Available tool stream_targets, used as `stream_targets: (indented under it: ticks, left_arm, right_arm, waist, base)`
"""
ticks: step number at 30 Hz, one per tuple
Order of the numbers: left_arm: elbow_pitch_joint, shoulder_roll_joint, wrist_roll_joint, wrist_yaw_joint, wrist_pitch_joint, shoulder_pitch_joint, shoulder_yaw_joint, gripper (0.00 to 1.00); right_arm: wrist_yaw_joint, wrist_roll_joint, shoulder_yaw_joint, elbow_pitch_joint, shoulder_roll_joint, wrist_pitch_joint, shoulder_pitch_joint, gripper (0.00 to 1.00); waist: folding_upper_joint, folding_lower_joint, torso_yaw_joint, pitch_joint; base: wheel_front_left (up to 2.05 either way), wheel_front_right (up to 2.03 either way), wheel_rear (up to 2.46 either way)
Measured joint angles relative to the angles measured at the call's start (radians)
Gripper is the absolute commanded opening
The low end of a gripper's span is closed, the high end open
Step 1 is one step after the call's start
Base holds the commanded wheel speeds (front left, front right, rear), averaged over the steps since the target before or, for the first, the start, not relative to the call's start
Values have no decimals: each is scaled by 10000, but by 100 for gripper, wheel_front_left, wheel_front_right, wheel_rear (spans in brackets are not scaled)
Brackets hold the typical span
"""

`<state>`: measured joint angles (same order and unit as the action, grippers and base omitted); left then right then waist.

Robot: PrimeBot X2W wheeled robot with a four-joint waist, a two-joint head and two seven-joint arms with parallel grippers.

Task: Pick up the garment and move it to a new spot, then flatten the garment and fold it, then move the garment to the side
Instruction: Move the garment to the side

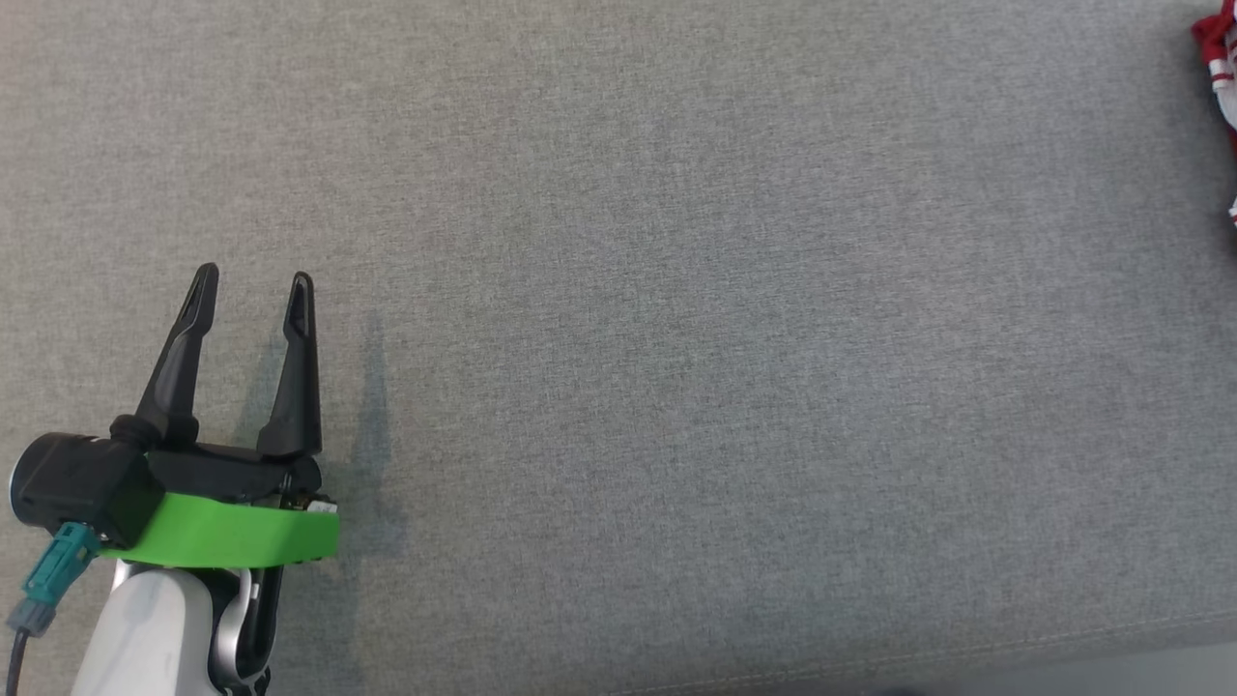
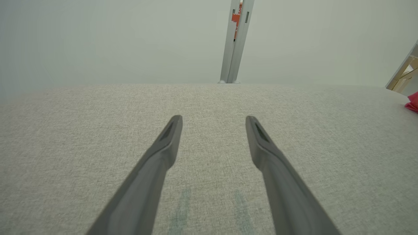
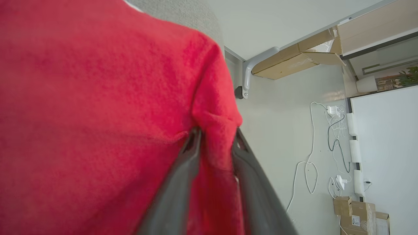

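**A:** What is nearest the robot?

**B:** The left gripper [image 1: 253,276], low on the left of the head view. It has a green band [image 1: 232,530] round its wrist and a teal plug [image 1: 53,570] at its side. Its two dark fingers stand wide apart with nothing between them. It hangs just above the grey cloth-covered surface [image 1: 676,338] and throws a faint shadow to its right.

**A:** And the garment?

**B:** The garment [image 1: 1220,58] is well away from that gripper, at the upper right edge of the head view. All I can see of it there is a scrap of red with white trim, cut off by the frame. The left wrist view has a sliver of red at its right edge, out at the side of the surface.

**A:** Does the right gripper have it?

**B:** In the right wrist view the right gripper [image 3: 217,131] has a fold of the red knit between its fingers. The fingers are only a narrow way apart, and the cloth touches both and puckers at the tips. The rest of the red fabric spreads over the left of that view.

**A:** What lies past it?

**B:** White cables [image 3: 310,163] trail over a pale floor, with cardboard boxes [image 3: 356,212] close by and a grey bracket [image 3: 249,71] above.
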<state>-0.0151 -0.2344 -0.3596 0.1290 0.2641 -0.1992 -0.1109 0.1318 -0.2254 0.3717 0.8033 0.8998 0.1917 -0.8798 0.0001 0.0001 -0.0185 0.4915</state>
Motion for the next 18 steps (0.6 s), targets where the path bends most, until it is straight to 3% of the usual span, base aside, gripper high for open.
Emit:
stream_targets:
  ticks: [10,18]
  left_arm:
    - [405,107,-77,-27,0,-28,-79,100]
    - [844,523,-167,-73,2,611,249,100]
  right_arm:
    - [0,800,-1858,27,-1133,-1005,786,100]
    - [0,397,-3386,-1632,-3074,-2660,2395,100]
  waist:
    - [0,0,-3,-611]
    - [0,0,-24,-1795]
  base:
    - [0,0,0]
    - [0,0,0]
